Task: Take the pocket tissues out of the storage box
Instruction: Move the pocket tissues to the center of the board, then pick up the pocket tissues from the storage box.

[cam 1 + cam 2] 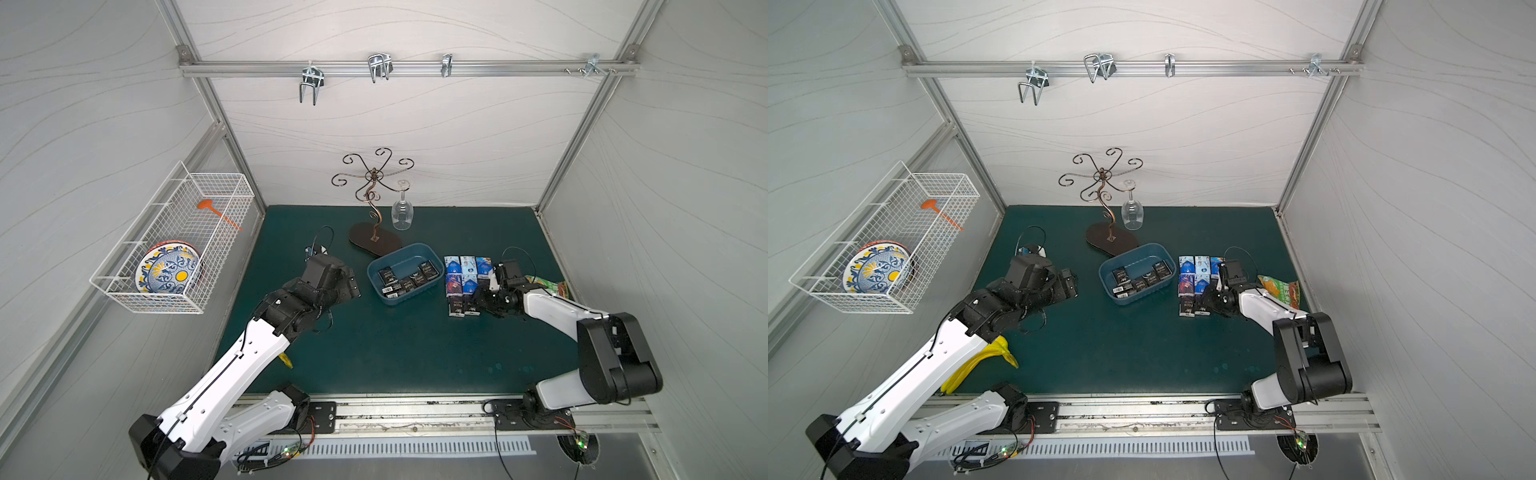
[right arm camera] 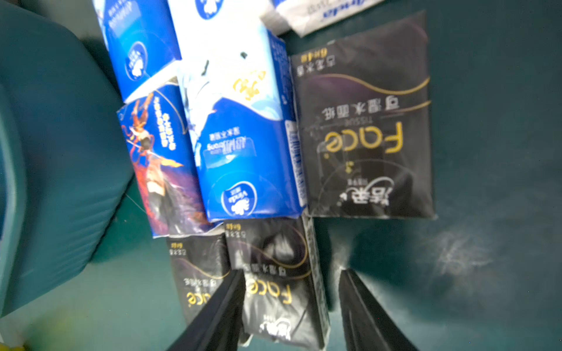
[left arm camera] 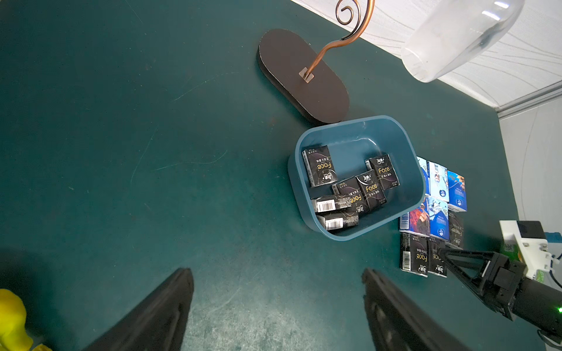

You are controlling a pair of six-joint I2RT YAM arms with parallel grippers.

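Right wrist view: my right tool (image 2: 292,273) straddles a black pack (image 2: 279,291) on the tabletop (image 2: 486,152), jaws apart, one finger clear of it. My left tool (image 3: 275,270) is spread wide and empty. Some pocket tissues (image 3: 438,206) lie in rows just beside the storage box (image 3: 349,142); several black ones lie inside. Farther off, a glass (image 1: 402,214) hangs from a scrolled stand (image 1: 374,241).

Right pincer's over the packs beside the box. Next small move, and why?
Probably close the right pincer. Its jaws stand open astride a black pack lying flat beside the box, so that one looks next to go in. Several packs lie in the box already.
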